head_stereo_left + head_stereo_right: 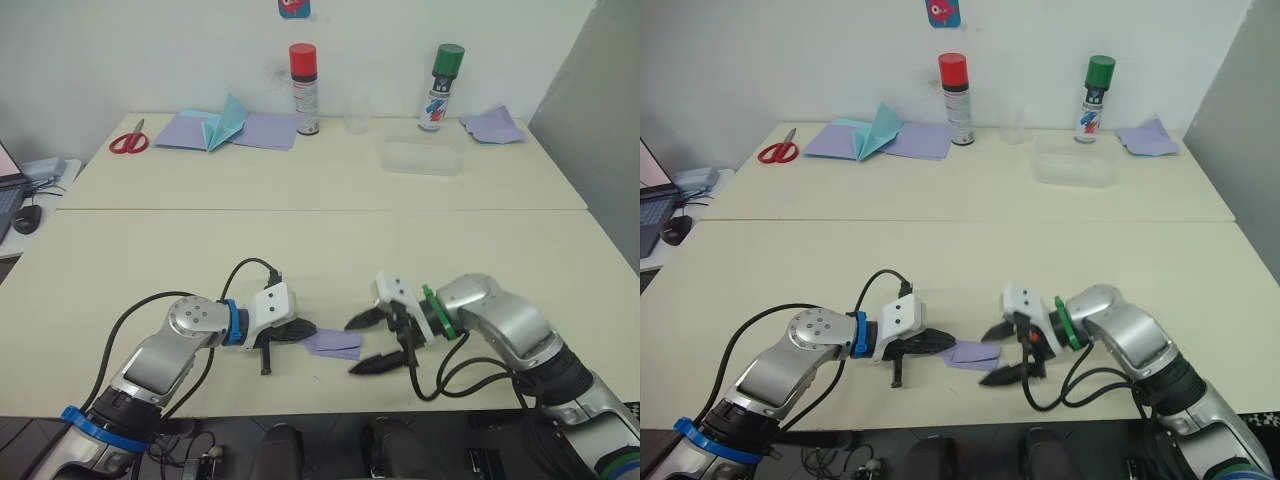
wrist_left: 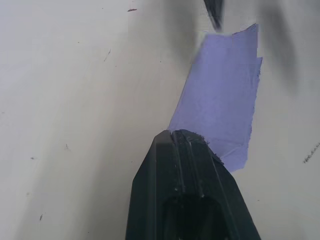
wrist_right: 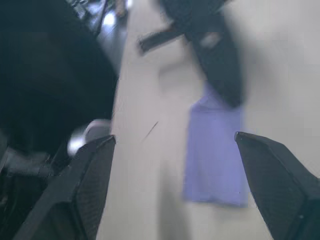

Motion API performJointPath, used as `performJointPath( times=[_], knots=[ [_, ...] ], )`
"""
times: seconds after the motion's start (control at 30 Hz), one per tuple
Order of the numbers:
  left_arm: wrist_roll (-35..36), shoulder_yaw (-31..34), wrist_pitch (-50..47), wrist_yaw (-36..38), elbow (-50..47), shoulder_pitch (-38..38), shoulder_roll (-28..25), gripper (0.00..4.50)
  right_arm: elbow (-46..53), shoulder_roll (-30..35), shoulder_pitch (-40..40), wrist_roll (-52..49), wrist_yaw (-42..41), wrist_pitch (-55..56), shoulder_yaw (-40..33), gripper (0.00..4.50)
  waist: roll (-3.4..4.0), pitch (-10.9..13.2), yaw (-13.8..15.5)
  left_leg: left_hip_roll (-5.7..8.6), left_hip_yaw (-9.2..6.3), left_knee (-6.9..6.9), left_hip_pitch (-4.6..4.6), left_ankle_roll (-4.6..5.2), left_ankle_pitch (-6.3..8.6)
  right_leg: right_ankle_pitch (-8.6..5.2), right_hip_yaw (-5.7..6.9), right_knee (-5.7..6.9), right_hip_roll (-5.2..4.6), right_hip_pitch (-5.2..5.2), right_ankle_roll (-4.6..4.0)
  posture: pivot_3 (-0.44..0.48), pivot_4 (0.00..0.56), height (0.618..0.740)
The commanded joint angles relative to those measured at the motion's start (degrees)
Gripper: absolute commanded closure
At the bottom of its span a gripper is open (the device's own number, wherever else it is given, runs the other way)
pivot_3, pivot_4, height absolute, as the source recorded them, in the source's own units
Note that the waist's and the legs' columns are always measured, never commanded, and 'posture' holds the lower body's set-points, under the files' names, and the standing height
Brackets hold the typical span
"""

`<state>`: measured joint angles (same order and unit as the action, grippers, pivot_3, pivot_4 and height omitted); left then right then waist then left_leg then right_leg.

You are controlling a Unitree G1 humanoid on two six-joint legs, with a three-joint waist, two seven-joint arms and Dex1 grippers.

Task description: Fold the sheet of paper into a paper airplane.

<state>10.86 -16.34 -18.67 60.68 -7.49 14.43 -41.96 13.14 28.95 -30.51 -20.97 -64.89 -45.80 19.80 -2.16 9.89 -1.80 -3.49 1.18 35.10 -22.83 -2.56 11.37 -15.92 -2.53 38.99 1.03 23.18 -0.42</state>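
Near front edge of cream table point(image 1: 300, 240): small folded pale lavender sheet of paper point(image 1: 333, 344), lying flat betw. the two grippers.
L gripper point(image 1: 291, 335): black fingers together, pinched on sheet's left end.
R gripper point(image 1: 372, 343): fingers spread wide, just beside sheet's right edge, not touching.

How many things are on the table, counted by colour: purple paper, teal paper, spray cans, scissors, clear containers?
Purple paper: 4 (folded sheet of paper, two flat sheets, one piece)
Teal paper: 1
Spray cans: 2
Scissors: 1
Clear containers: 2
Total: 10
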Motion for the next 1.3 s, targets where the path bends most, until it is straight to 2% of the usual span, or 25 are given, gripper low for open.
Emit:
performJointPath(
  times=[0.03, 0.13, 0.3, 0.33, 0.6, 1.1, 1.3],
  knots=[
    [-3.17, -1.61, -1.26, -0.49, 2.96, -1.45, -0.66, 4.5, -0.16, -4.08, 0.61, 2.17, 9.35, 1.82, -2.53, 1.34, 0.01, -0.02, 0.0, -0.02, 0.03, 0.0, -0.01, 0.0, 0.0, -0.01, 0.0, 0.0, 0.0, -0.01, -0.02, 0.0, 0.15, 0.74],
    [-3.19, -1.61, -1.24, -0.51, 2.98, -1.42, -0.66, 4.5, -0.41, -6.74, 3.72, 5.65, 14.29, 4.75, 0.41, 2.29, 0.04, -0.1, 0.08, -0.02, 0.09, -0.01, -0.04, 0.0, 0.0, -0.03, -0.03, 0.0, 0.01, 0.0, -0.06, 0.0, 0.15, 0.74],
    [-3.45, -1.89, -1.08, -0.17, 3.31, -1.07, -0.8, 4.5, -1.56, -7.91, 8.3, 7.94, 16.84, 6.28, 3.98, 4.18, 0.04, -0.11, 0.0, -0.02, 0.29, -0.02, -0.08, 0.0, 0.0, -0.03, -0.05, 0.0, -0.02, 0.04, -0.06, 0.0, 0.15, 0.74],
    [-3.52, -1.96, -1.01, -0.08, 3.44, -0.96, -0.85, 4.5, -1.94, -7.88, 8.66, 8.28, 17.12, 6.61, 4.37, 4.45, 0.03, -0.11, -0.01, -0.03, 0.32, -0.02, -0.07, 0.0, 0.0, -0.02, -0.07, -0.01, -0.02, 0.04, -0.03, 0.0, 0.15, 0.74],
    [-3.69, -2.15, -0.7, 0.41, 3.97, -0.42, -0.93, 4.5, -2.45, -6.33, 10.0, 10.17, 17.8, 7.58, 5.18, 4.45, 0.04, -0.14, -0.04, -0.06, 0.36, 0.0, 0.02, 0.02, -0.01, -0.03, -0.05, -0.01, -0.04, 0.02, -0.06, 0.0, 0.15, 0.74],
    [-3.73, -2.15, -0.13, 0.19, 3.69, -1.3, -1.03, 4.5, 6.4, 7.59, 15.88, 7.24, 12.94, 8.53, -0.78, 4.45, -0.01, -0.35, 0.02, -0.06, 0.44, -0.01, 0.0, 0.01, -0.01, -0.04, -0.09, -0.06, -0.12, 0.0, -0.05, 0.0, 0.15, 0.74],
    [-3.8, -1.82, 0.28, 0.36, 3.72, -1.48, -1.21, 4.5, 8.1, 3.26, 10.91, 2.49, 13.05, 10.07, -5.01, 4.45, 0.04, -0.33, -0.14, -0.07, 0.41, -0.01, 0.02, 0.01, -0.01, -0.05, -0.07, -0.05, -0.05, 0.03, -0.07, 0.0, 0.15, 0.74]
  ],
)
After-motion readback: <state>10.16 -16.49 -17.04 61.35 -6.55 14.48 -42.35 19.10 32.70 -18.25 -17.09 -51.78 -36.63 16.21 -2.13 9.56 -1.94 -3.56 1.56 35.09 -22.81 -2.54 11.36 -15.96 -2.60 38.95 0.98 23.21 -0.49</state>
